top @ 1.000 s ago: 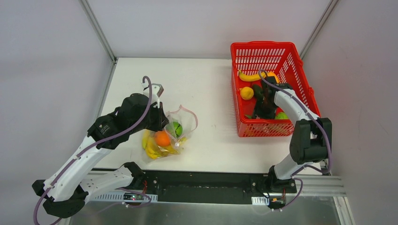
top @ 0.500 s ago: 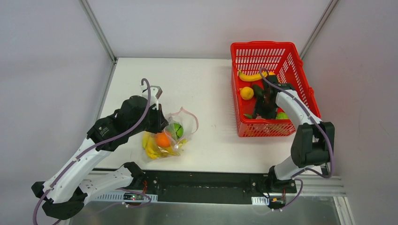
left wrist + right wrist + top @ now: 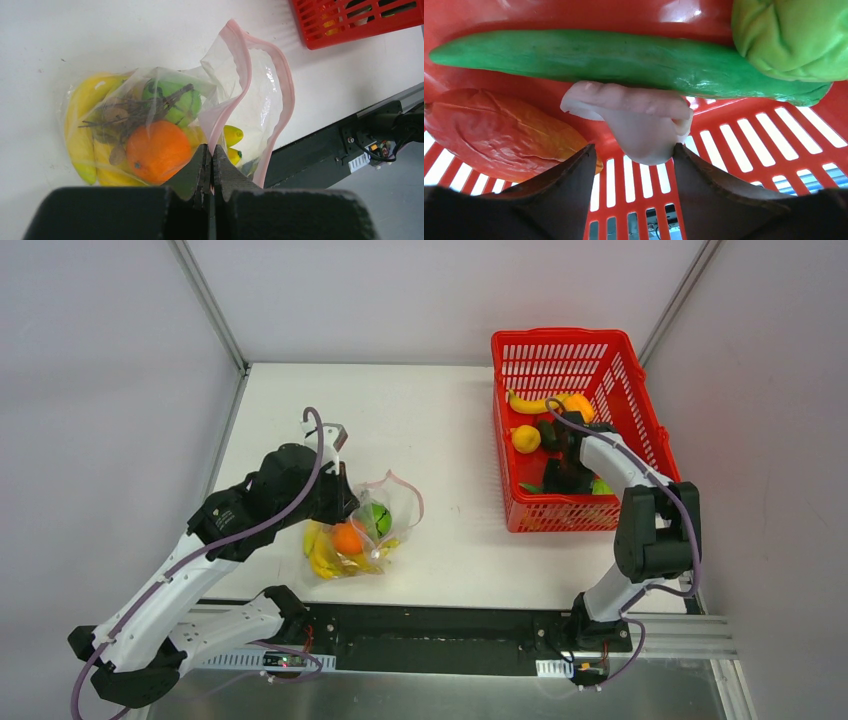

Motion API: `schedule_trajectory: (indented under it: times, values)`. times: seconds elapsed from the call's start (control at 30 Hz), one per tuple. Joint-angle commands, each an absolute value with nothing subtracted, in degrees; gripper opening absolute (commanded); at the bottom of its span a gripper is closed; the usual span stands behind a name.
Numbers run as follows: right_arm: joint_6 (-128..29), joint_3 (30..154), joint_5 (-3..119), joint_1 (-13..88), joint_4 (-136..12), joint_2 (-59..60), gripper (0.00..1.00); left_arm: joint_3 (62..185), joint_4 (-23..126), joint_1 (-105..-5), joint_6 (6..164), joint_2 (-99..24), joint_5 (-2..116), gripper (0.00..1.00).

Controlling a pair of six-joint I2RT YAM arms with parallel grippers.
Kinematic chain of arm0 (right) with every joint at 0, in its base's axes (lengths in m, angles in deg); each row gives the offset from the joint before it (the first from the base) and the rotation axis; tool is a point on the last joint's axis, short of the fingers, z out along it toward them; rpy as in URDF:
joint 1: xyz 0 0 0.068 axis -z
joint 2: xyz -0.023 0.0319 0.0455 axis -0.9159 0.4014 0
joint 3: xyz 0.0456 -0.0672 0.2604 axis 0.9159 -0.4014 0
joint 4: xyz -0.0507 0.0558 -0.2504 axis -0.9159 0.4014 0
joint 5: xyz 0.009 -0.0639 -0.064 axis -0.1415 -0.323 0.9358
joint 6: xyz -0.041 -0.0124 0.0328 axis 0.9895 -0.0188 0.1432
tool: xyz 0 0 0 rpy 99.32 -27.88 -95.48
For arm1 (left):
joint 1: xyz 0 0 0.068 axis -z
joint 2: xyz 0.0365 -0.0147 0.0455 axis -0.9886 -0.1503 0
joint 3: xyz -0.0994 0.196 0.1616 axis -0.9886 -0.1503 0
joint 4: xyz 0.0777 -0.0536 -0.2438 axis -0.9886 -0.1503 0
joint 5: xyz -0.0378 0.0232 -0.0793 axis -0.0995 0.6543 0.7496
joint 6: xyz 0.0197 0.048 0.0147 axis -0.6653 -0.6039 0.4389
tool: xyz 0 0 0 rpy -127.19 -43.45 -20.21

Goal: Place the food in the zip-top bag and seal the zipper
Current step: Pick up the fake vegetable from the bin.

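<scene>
The clear zip-top bag [image 3: 388, 512] lies near the left arm with its mouth gaping. Inside it are yellow bananas [image 3: 82, 125], an orange [image 3: 157, 150] and a green round piece [image 3: 175, 100]. My left gripper [image 3: 210, 148] is shut on the pink zipper [image 3: 240, 65] at the bag's near lip. My right gripper [image 3: 634, 145] is down in the red basket [image 3: 560, 340], open. A pale pinkish food piece [image 3: 639, 120] sits just ahead of its tips and touches the right finger [image 3: 704, 180]. A long green cucumber [image 3: 614, 57] lies behind it.
Around the right gripper lie a lumpy light-green vegetable [image 3: 794, 35] and a red-orange piece [image 3: 499, 132]. Farther back in the basket are a banana [image 3: 535, 403], a yellow lemon [image 3: 526, 438] and an orange piece [image 3: 579, 405]. The basket's walls close in the right arm.
The right gripper has shifted toward the basket's near side and its jaws have spread wider. The left gripper and the bag have barely moved.
</scene>
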State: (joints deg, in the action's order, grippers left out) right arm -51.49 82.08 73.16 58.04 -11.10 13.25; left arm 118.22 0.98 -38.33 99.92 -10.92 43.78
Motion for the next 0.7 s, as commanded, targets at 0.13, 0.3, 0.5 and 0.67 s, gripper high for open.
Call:
schedule_trajectory:
  times: [0.13,0.3,0.5,0.67]
  values:
    - [-50.23,81.34,73.27,58.33,-12.62,13.30,0.53,118.96,1.81,-38.90,99.79,-10.16,43.90,0.00]
    - [-50.21,80.17,72.15,58.31,-13.70,13.84,0.49,118.79,1.84,-38.91,100.20,-9.81,44.11,0.00]
    - [-50.88,80.32,75.15,58.31,-14.69,13.33,0.58,118.28,1.90,-38.90,100.92,-9.16,44.15,0.00]
    - [-50.09,80.09,75.09,58.34,-16.79,13.91,0.48,118.27,2.16,-38.90,101.12,-9.27,43.84,0.00]
